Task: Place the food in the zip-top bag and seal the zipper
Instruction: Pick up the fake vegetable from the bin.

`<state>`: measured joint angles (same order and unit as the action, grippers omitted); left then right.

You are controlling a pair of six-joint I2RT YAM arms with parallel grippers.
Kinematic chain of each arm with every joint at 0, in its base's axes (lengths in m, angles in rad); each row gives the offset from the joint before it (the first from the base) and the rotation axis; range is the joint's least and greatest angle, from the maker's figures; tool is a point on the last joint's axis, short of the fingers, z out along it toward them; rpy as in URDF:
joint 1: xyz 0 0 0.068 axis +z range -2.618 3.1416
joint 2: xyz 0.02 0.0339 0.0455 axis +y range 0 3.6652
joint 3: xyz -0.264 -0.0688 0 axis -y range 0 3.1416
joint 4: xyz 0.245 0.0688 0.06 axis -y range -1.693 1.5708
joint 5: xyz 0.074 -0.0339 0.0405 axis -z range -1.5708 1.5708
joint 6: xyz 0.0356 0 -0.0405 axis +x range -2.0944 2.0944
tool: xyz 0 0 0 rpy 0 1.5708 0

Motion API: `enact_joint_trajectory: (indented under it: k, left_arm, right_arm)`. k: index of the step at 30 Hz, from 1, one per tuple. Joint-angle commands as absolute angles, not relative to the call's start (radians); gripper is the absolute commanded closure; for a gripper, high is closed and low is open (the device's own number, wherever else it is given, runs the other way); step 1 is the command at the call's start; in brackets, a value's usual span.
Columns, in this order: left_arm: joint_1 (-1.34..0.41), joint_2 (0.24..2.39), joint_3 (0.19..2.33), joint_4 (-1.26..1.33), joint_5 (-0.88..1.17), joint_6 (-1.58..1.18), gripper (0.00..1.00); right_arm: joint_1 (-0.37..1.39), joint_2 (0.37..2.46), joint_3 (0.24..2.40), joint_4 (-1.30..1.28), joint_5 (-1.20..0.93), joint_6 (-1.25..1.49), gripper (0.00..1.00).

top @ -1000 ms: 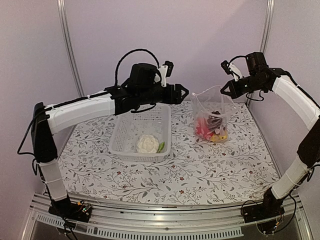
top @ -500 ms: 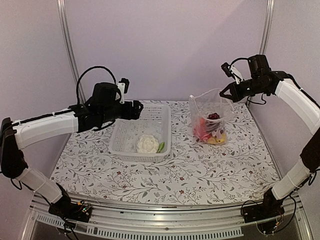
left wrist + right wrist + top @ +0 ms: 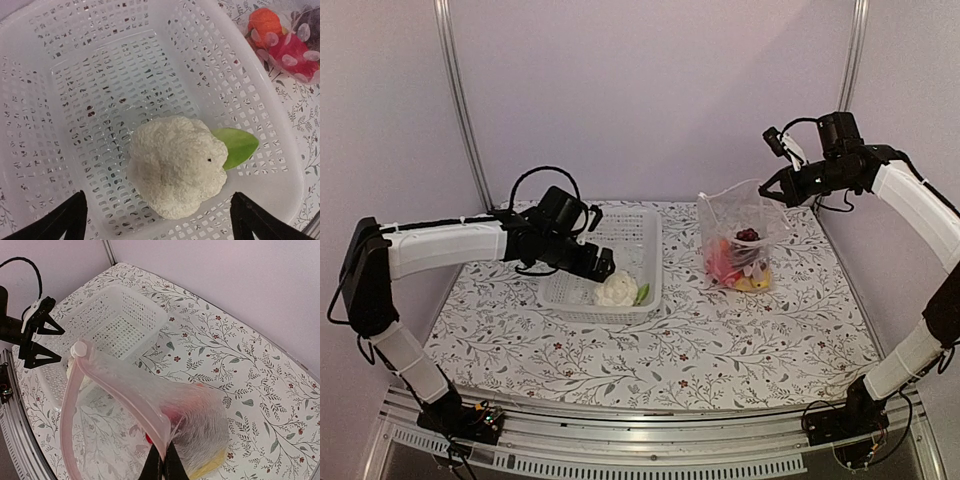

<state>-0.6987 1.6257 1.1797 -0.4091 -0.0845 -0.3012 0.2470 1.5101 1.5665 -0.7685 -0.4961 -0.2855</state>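
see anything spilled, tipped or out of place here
Nothing stands out. The zip-top bag hangs upright from the shut right hand, with the food inside and none spilled outside it. The cauliflower lies in the basket, below the open left hand.

A white slotted basket [image 3: 635, 238] sits on the floral-patterned table [image 3: 720, 340].

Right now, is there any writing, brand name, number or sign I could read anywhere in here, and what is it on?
None: no readable text in any view.
No lettering shows on the zip-top bag, the white basket, the cauliflower or the tablecloth, which carries only a leaf-and-flower print.
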Motion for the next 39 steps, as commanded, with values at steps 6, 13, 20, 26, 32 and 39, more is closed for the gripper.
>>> enact_joint_trajectory:
  k: [6,13,20,26,32,39]
  left_arm:
    - [-0.709,1.692,1.177,-0.422,-0.020,-0.342,0.00]
    - [-0.731,1.789,1.225,-0.429,0.018,-0.336,0.00]
    - [-0.739,1.855,1.269,-0.418,0.067,-0.338,0.00]
    - [-0.741,1.902,1.303,-0.419,0.087,-0.344,0.03]
    - [-0.741,1.930,1.321,-0.449,0.028,-0.354,0.07]
    - [-0.743,1.965,1.328,-0.444,0.023,-0.358,0.06]
  right_arm:
    - [0.242,1.468,1.542,-0.739,-0.529,-0.295,1.00]
    - [0.242,1.464,1.536,-0.740,-0.537,-0.296,1.00]
    - [0.245,1.463,1.534,-0.741,-0.549,-0.296,1.00]
    - [0.244,1.463,1.532,-0.742,-0.552,-0.298,1.00]
    - [0.245,1.462,1.531,-0.741,-0.554,-0.298,1.00]
    - [0.245,1.466,1.527,-0.741,-0.561,-0.296,1.00]
